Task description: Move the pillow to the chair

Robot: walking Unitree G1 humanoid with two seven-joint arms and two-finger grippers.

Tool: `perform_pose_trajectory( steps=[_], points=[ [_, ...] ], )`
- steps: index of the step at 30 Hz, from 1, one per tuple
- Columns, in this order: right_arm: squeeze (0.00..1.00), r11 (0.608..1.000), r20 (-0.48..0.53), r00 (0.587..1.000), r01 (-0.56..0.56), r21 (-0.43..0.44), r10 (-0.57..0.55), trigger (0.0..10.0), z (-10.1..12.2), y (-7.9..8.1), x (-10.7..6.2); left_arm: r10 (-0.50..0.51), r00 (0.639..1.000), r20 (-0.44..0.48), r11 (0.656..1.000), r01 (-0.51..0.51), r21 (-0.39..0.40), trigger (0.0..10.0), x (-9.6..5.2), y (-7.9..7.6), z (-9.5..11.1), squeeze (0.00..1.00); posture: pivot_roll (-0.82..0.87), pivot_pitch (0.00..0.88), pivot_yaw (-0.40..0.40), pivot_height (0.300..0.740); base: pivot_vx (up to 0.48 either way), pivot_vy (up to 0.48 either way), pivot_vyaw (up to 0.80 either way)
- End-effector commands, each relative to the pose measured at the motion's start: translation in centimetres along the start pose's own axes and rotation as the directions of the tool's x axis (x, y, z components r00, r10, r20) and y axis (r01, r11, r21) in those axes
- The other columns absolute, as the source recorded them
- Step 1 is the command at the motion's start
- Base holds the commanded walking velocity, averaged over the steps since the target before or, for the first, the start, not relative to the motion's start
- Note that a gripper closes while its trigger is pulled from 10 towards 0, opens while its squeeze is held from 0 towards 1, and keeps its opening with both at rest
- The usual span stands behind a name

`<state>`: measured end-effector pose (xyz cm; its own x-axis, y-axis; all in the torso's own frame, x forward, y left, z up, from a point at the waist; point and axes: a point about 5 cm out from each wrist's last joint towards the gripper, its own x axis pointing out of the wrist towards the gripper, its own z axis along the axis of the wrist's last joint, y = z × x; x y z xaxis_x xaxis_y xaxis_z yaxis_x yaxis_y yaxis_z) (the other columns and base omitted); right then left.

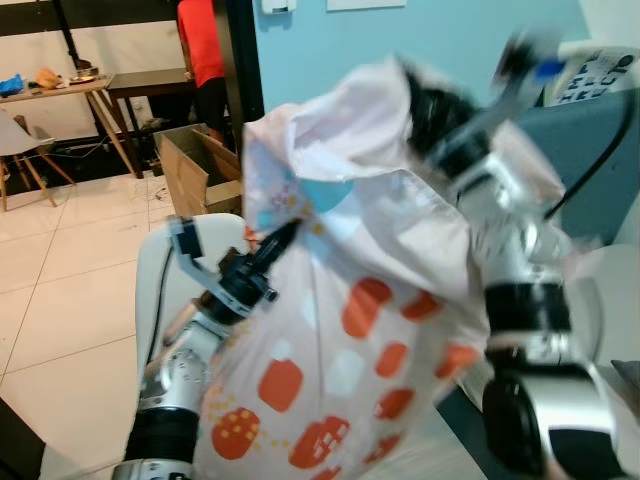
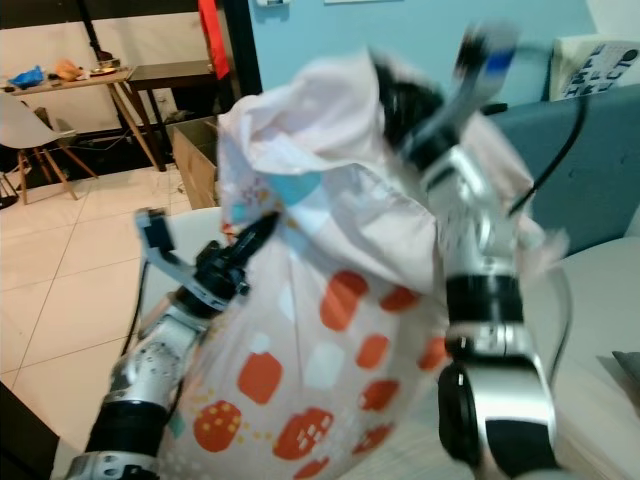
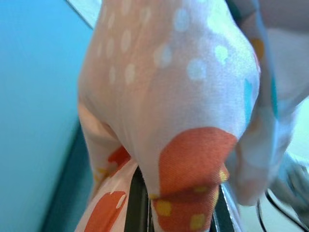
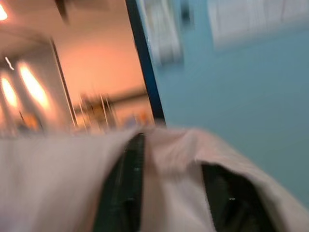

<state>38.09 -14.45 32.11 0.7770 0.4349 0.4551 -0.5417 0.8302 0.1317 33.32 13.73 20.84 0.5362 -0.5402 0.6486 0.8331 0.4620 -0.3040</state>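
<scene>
A white pillow [image 1: 370, 330] with orange patches hangs in the air before a blue wall [image 1: 400, 35], held between both arms. The left claw [image 1: 285, 238] pinches its left edge; the right claw [image 1: 420, 110] grips its bunched top, cloth pinched between the fingers [image 4: 126, 193].

Both arms are raised in front of the body. The left tool [image 1: 285, 238] points upward and inward, its fingers [image 3: 137, 203] closed on a fold of pillow [image 1: 340, 340] fabric. The right tool [image 1: 425, 105] is raised higher, forearm near vertical, its fingers [image 4: 128, 193] clamped over the pillow's top edge.
</scene>
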Motion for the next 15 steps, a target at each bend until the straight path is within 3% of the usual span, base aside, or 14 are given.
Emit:
perform_pose_trajectory(
  steps=[1,2,4,5,6,7,9,10,11,15],
  points=[
    [1.0,1.0,-0.02,1.0,-0.02,-0.021,0.02,10.0,-0.1,0.7,0.4,-0.021,0.998,0.062,0.999,0.018,0.05,0.0,0.8,-0.1,1.5,0.0,-0.13,0.036,0.035,0.74,0.0,0.0,0.0],
    [1.0,1.0,-0.104,0.995,-0.009,-0.03,0.006,10.0,-2.2,0.6,-0.5,0.026,0.996,0.083,0.996,-0.033,0.08,0.0,0.5,0.5,2.2,0.0,-0.13,0.041,0.032,0.74,0.0,0.0,0.0],
    [1.0,1.0,-0.104,0.995,-0.009,-0.03,0.006,10.0,-2.2,0.6,-0.5,0.026,0.996,0.083,0.996,-0.033,0.08,0.0,0.5,0.5,2.2,0.0,-0.13,0.041,0.032,0.74,0.0,0.0,0.0],
    [1.0,0.999,-0.17,0.985,0.021,-0.025,-0.025,10.0,-4.0,0.2,-1.6,0.097,0.99,0.099,0.987,-0.109,0.12,0.0,0.0,1.3,2.9,0.0,-0.13,0.042,0.03,0.74,0.0,0.0,0.0],
    [1.0,0.999,-0.17,0.985,0.021,-0.025,-0.025,10.0,-4.0,0.2,-1.6,0.097,0.99,0.099,0.987,-0.109,0.12,0.0,0.0,1.3,2.9,0.0,-0.13,0.042,0.03,0.74,0.0,0.0,0.0],
    [1.0,0.999,-0.154,0.987,0.043,0.024,-0.039,10.0,-4.5,-0.6,-3.0,0.185,0.977,0.103,0.966,-0.2,0.164,0.0,-0.7,2.3,3.4,0.0,-0.13,0.045,0.029,0.74,0.0,0.0,0.0],
    [1.0,0.999,-0.154,0.987,0.043,0.024,-0.039,10.0,-4.5,-0.6,-3.0,0.185,0.977,0.103,0.966,-0.2,0.164,0.0,-0.7,2.3,3.4,0.0,-0.13,0.045,0.029,0.74,0.0,0.0,0.0],
    [1.0,0.993,-0.089,0.995,0.056,0.102,-0.047,10.0,-4.1,-1.5,-4.1,0.269,0.957,0.106,0.937,-0.286,0.2,0.0,-1.4,3.1,3.7,0.0,-0.13,0.043,0.03,0.74,0.0,0.0,0.0],
    [1.0,0.976,0.067,0.996,0.036,0.213,-0.051,10.0,-2.1,-2.7,-5.6,0.371,0.923,0.1,0.89,-0.384,0.245,0.0,-2.2,4.1,3.7,0.0,-0.13,0.041,0.036,0.74,0.0,0.0,0.0],
    [1.0,0.974,0.134,0.99,0.005,0.228,-0.036,10.0,-1.1,-3.1,-6.2,0.405,0.909,0.103,0.873,-0.418,0.252,0.0,-2.5,4.5,3.5,0.0,-0.13,0.04,0.038,0.74,0.0,0.0,0.0]
  ],
)
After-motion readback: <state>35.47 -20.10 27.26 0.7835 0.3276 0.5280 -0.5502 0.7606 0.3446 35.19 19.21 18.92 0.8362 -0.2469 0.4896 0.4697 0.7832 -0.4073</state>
